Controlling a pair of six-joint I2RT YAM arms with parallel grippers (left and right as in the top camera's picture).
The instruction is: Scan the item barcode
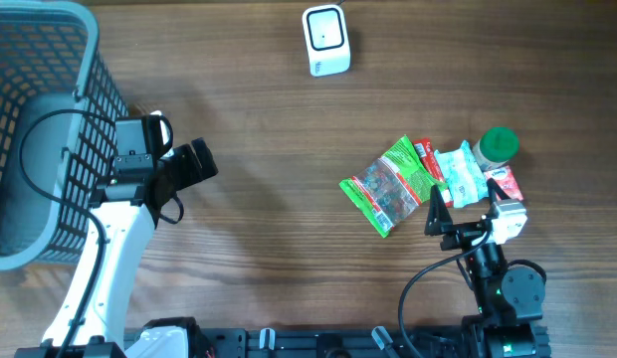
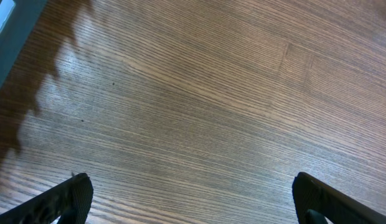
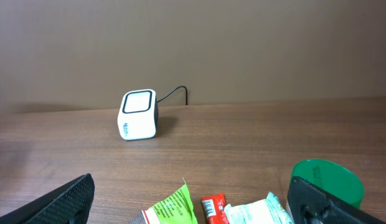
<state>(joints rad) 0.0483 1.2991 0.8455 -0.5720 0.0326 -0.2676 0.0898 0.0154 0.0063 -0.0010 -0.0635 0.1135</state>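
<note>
A white cube scanner [image 1: 325,40] [image 3: 138,115] stands at the far edge of the wooden table. Near the right front lies a pile of items: a green snack packet [image 1: 388,186] [image 3: 174,208], a red packet [image 1: 428,159] [image 3: 213,208], a white and teal packet [image 1: 460,177] [image 3: 255,214] and a green-lidded container [image 1: 499,145] [image 3: 327,177]. My right gripper [image 1: 468,207] [image 3: 196,210] hovers open just in front of the pile, holding nothing. My left gripper [image 1: 194,164] [image 2: 193,208] is open over bare wood at the left, far from the items.
A grey-blue mesh basket [image 1: 85,70] [image 2: 12,31] fills the left rear corner, right behind the left arm. A small red and white item [image 1: 505,185] lies at the pile's right end. The scanner's cable [image 3: 177,93] runs off behind it.
</note>
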